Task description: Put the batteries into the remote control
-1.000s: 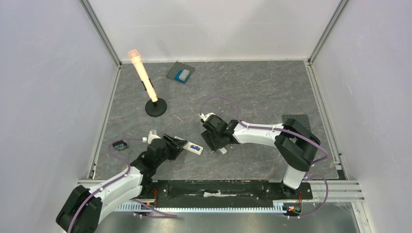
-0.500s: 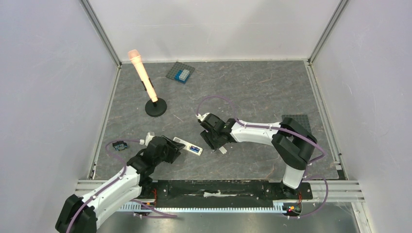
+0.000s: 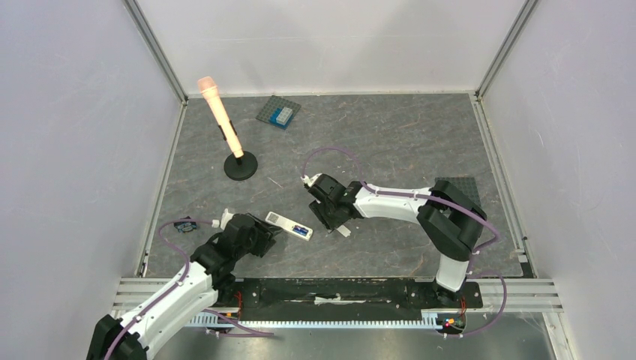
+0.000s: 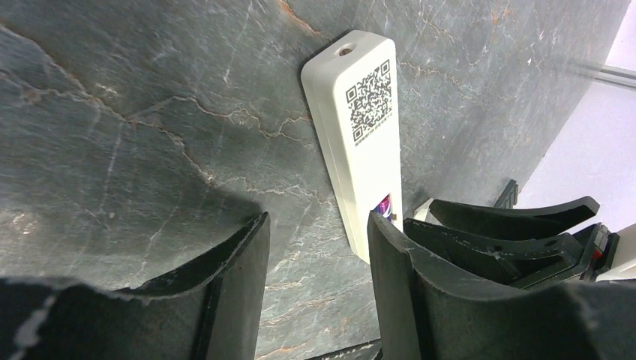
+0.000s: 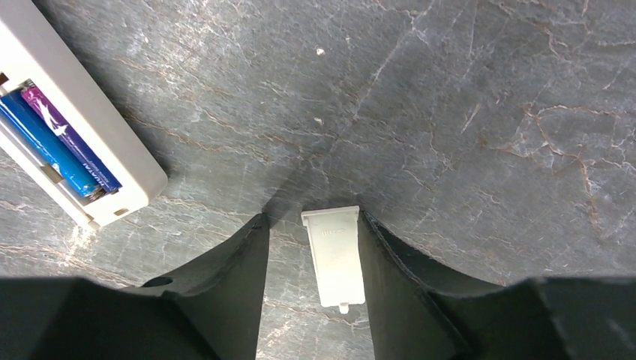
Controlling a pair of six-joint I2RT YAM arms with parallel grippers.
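The white remote control [image 3: 289, 226] lies back up on the table, its battery bay open, with one blue and one purple battery seated in it. The right wrist view shows the batteries [image 5: 56, 142] in the bay. My left gripper [image 3: 264, 231] is open and empty just short of the remote's near end [image 4: 360, 135]. My right gripper [image 3: 331, 219] is open. Its fingers straddle a short flat white cover strip [image 5: 335, 255], which lies on the table against the right finger.
An orange-tipped wand on a black round base [image 3: 241, 166] stands at the back left. A grey studded plate with a light-blue block [image 3: 278, 114] lies at the back. A small dark-blue object [image 3: 184, 224] lies at the left edge. A dark plate [image 3: 459, 186] lies at the right.
My left gripper has drawn back toward the near left, away from the remote's end, and the remote now lies free. My right gripper has shifted slightly left over the cover strip.
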